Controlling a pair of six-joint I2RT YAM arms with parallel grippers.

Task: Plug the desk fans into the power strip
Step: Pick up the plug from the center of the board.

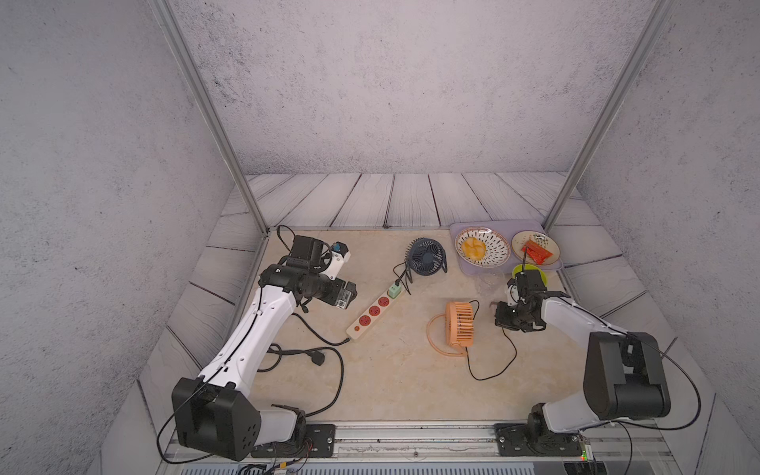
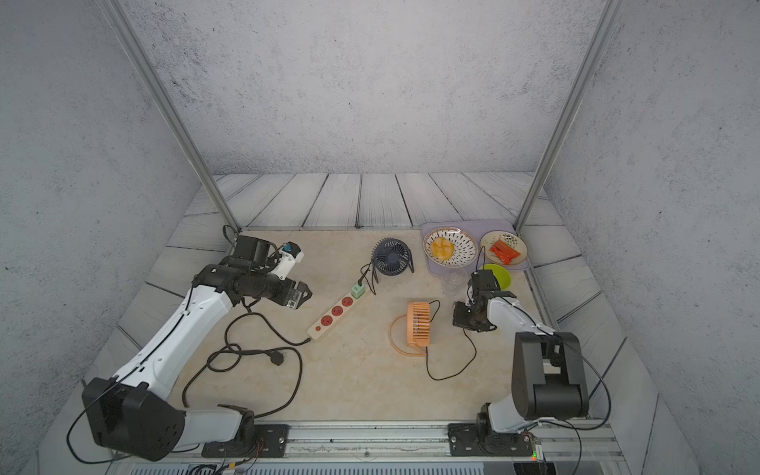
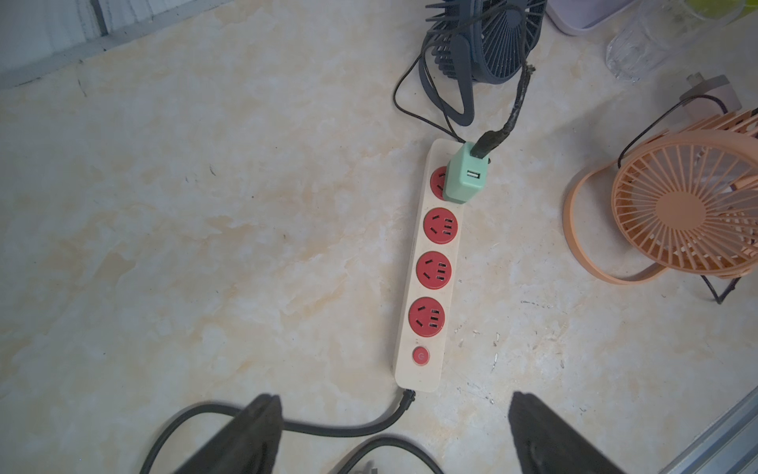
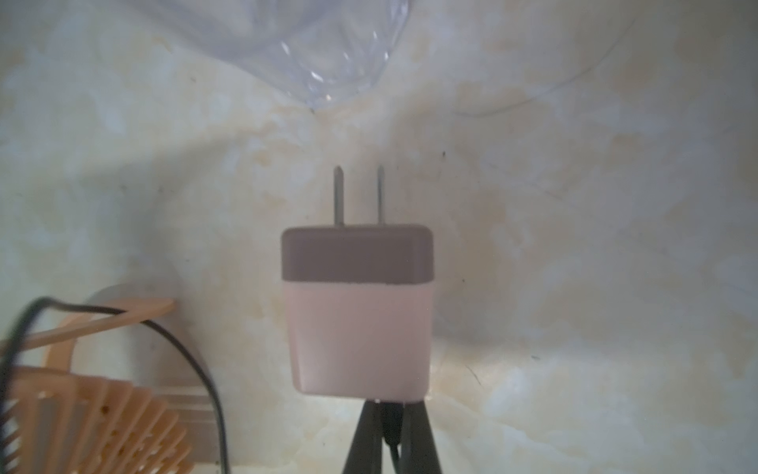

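Task thing: the power strip (image 1: 372, 313) lies slantwise at mid-frame in both top views, left of the orange fan (image 1: 458, 325). Three red sockets (image 3: 434, 270) are free.
Right gripper (image 4: 387, 414): clenched on the fan cord (image 4: 391, 439) just beneath the pink adapter (image 4: 361, 312), with the prongs pointing away from the wrist.
Left gripper (image 3: 393, 397): released, jaws wide, poised over the strip's button end with nothing between them.
Step, as I judge it: carry the adapter across to a free socket.
Doing it well: the pinch sits low, so the adapter may pivot. Square the prongs to the slot pair, then press straight down. The idle gripper could brace the strip.
Crowding: the green adapter (image 3: 465, 180) and the blue fan (image 3: 492, 37) hem in the strip's upper end, and the clear glass (image 4: 328, 49) is near the prongs.
Open room: the bare table (image 1: 390, 370) below the orange fan. Go round the fan, minding the trailing cord loop.
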